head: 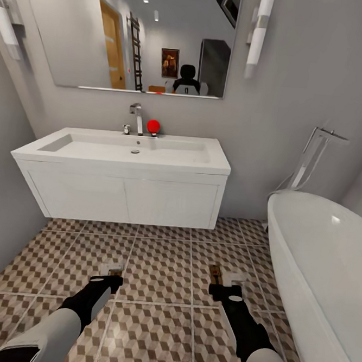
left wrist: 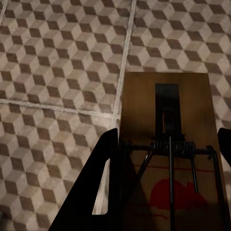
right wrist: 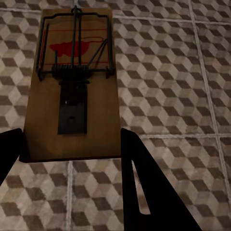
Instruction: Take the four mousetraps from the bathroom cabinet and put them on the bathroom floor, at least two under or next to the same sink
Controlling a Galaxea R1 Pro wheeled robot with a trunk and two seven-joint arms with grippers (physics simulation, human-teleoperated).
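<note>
Two mousetraps are held above the bathroom floor (head: 159,315), in front of the bathroom sink (head: 122,164). My left gripper (head: 109,280) has its fingers against the long sides of one mousetrap (left wrist: 166,96), a brown board with dark wire and a red mark. My right gripper (head: 222,289) flanks the other mousetrap (right wrist: 98,130) the same way, gripping its near end. In the head view the left mousetrap (head: 115,268) and the right mousetrap (head: 214,273) are just ahead of the grippers. The boards do not touch the tiles.
The white vanity hangs on the back wall with a chrome tap (head: 136,115) and a red ball (head: 153,126) on the basin. A white bathtub (head: 317,251) fills the right side, close to my right arm. A grey wall (head: 6,189) closes the left.
</note>
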